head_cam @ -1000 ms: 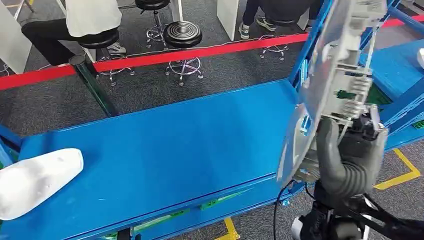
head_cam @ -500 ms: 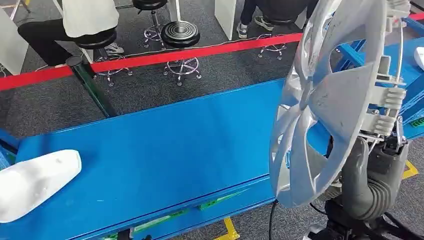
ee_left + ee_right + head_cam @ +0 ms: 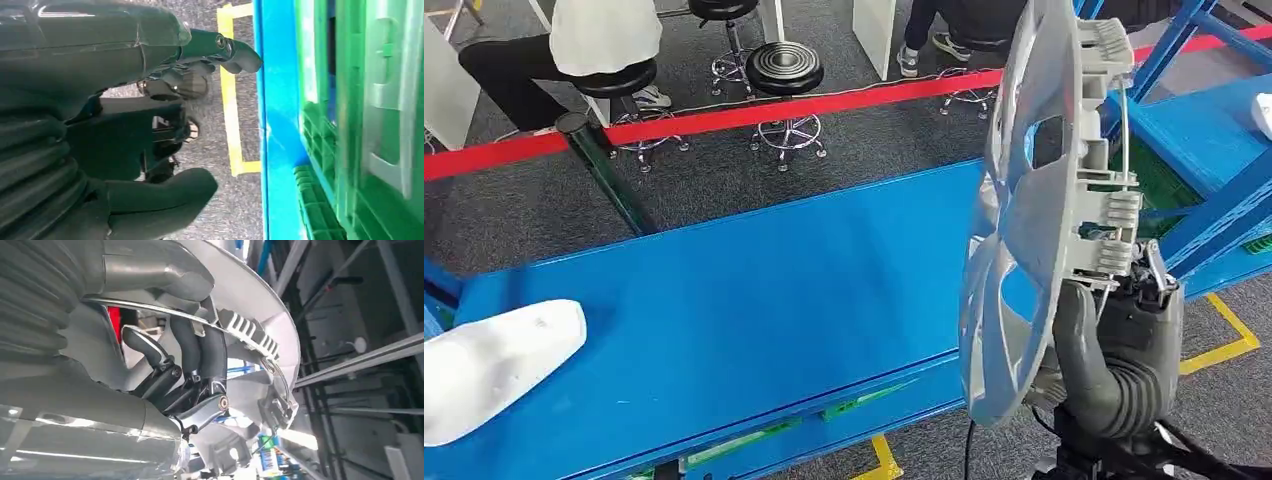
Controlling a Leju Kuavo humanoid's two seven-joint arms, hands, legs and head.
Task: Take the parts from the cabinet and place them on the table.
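Turned since half a second ago: silver wheel cover now nearly edge-on to the head camera, clipped back rim facing right, where earlier its spoked face showed broadly. Held upright, long axis running top to bottom, lower edge just past the near right corner of the blue table, upper edge up toward the red barrier tape. Gripped at the lower rim by the right hand, thumb wrapped on the back, dark fingers hooked through a spoke opening in the right wrist view.

Left hand holding nothing, thumb and fingers apart, beside the table's blue edge and a green crate under it; contents of the crate impossible to tell.

On the table's far left end, a white moulded part, well apart from the wheel cover. Beyond the table, dark grey carpet, black stools behind the tape, a seated person. Blue cabinet frame right of the wheel cover. Yellow floor tape near the table's right end.
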